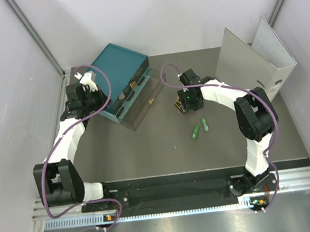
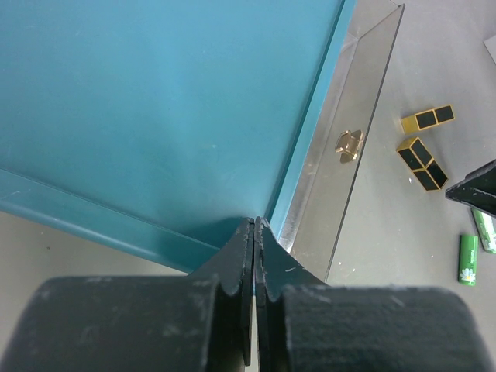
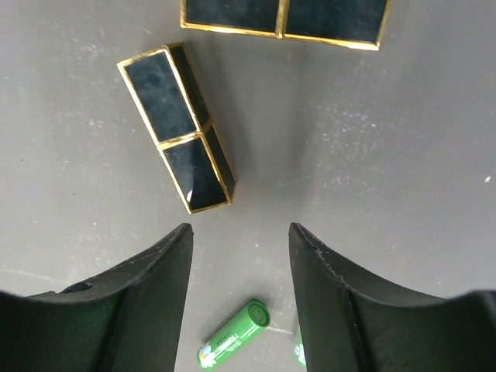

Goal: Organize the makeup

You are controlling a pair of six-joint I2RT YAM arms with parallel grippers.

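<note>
Top external, teal drawer box (image 1: 120,78): far-left corner, clear drawer (image 1: 142,103) pulled out.
Left gripper (image 2: 254,226): pressed closed, empty, at the box's corner.
Right gripper (image 3: 240,229): half open over black-and-gold case (image 3: 178,128), mid-worktop.
Case handling: likely light, rigid, slick; pinch its long sides.
Green tubes (image 3: 232,335): nearer the front edge; may roll.

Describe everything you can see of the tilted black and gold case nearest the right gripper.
The tilted black-and-gold rectangular case is a squared bar: glossy black panels framed in gold edges, with a gold seam across the middle splitting it into two halves. It looks closed and lies flat, diagonally, on the grey table. The second black-and-gold case lies close but apart. The open right gripper hangs just short of its near end, not touching.
</note>
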